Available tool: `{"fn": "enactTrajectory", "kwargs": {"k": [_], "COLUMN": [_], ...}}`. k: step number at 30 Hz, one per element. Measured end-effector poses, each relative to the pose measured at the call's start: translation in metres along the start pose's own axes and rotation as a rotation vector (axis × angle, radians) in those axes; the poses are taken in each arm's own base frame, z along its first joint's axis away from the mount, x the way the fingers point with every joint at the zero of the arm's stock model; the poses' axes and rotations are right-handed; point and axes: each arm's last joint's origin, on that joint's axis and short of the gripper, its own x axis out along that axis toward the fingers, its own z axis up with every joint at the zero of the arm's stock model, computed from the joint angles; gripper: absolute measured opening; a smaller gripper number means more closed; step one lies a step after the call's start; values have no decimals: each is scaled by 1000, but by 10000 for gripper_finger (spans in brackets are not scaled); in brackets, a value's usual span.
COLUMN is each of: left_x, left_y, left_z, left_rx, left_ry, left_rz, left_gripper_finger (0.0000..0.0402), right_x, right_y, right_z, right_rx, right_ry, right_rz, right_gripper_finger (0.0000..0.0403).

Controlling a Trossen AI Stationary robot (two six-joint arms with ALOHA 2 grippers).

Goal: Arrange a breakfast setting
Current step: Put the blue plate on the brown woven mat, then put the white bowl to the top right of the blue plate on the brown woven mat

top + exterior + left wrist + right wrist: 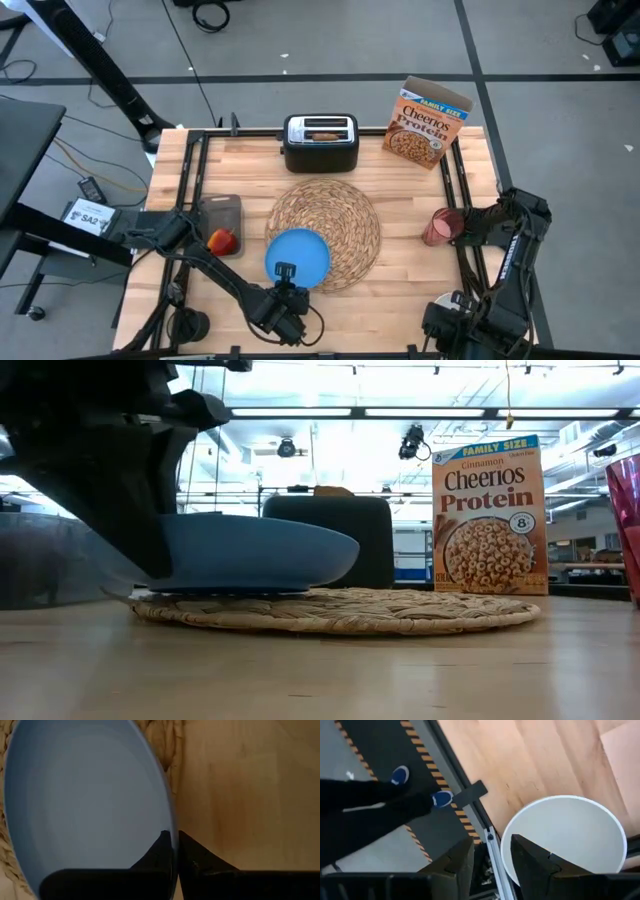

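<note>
the left tool [285, 271] pinches the near rim of the blue plate [298, 255], which rests on the placemat [340, 225].

blue plate [298, 252] on tan woven placemat [345, 225]; white bowl [570, 835].

The dark left arm hides the left end of the blue plate [250, 550] in the low view. The red cup [627, 520] is cut off beside the Cheerios box [490, 520].

Left gripper [171, 840] pinches blue plate [85, 805] rim over placemat [160, 742].
</note>
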Motion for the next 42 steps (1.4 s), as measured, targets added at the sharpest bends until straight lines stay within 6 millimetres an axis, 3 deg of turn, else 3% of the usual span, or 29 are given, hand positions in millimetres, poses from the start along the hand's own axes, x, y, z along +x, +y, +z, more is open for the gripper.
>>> {"fn": "enactTrajectory", "kwargs": {"k": [11,18,24,28,36,42], "left_x": [0,-22,-40,-73,-170,-219], "left_y": [2,1,8,30,99,140], "left_z": [2,4,7,3,-16,-41], "left_rx": [-18,14,30,-1,-222,-356], "left_ry": [15,53,26,-10,-261,-474], "left_rz": [-52,-99,-112,-129,-265,-201], "left_gripper_finger": [118,165,188,194,185,183], "right_x": [34,57,78,93,109,120], "right_y": [-7,-21,-25,-33,-40,-49], "right_z": [-6,-5,4,6,11,20], "right_rx": [287,440,529,585,641,690], "right_ry": [77,99,99,92,102,64], "right_rz": [-31,-136,-110,-126,-112,-128], "right_gripper_finger": [233,234,233,229,209,172]}}
